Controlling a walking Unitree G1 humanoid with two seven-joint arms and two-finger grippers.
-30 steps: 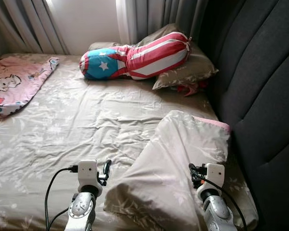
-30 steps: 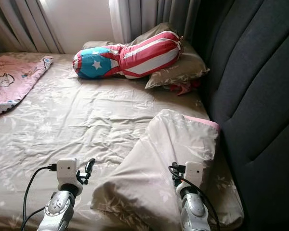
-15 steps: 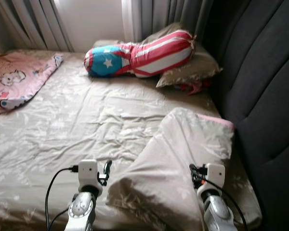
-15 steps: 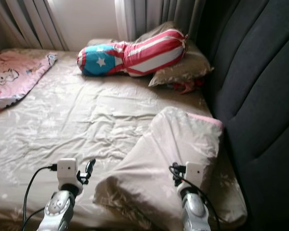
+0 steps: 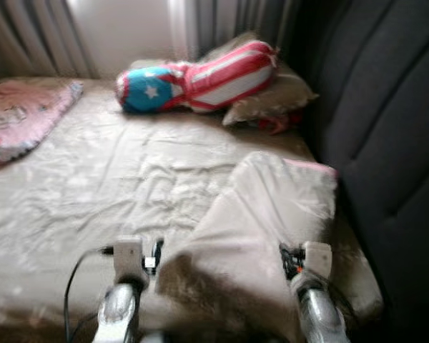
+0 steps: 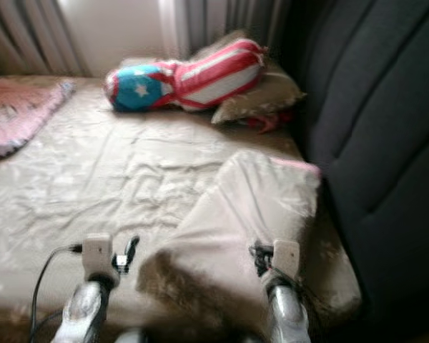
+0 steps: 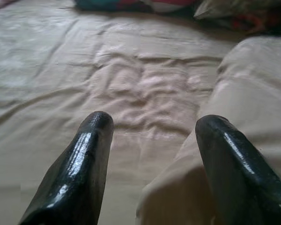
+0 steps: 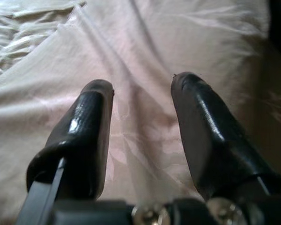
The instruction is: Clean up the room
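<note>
soft, creased matt cloth bedsheet [image 5: 114, 179], glossy black gripper fingers [image 7: 79, 164], dark padded fabric headboard [image 5: 386, 128]

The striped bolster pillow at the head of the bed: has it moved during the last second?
No. The striped bolster still rests against the beige pillow below the curtains; only the camera shifted.

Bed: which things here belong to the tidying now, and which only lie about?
For the job: the folded blanket, left gripper open beside it, right gripper open over it.

Lying about: striped bolster, grey pillow, pink blanket, headboard.
</note>
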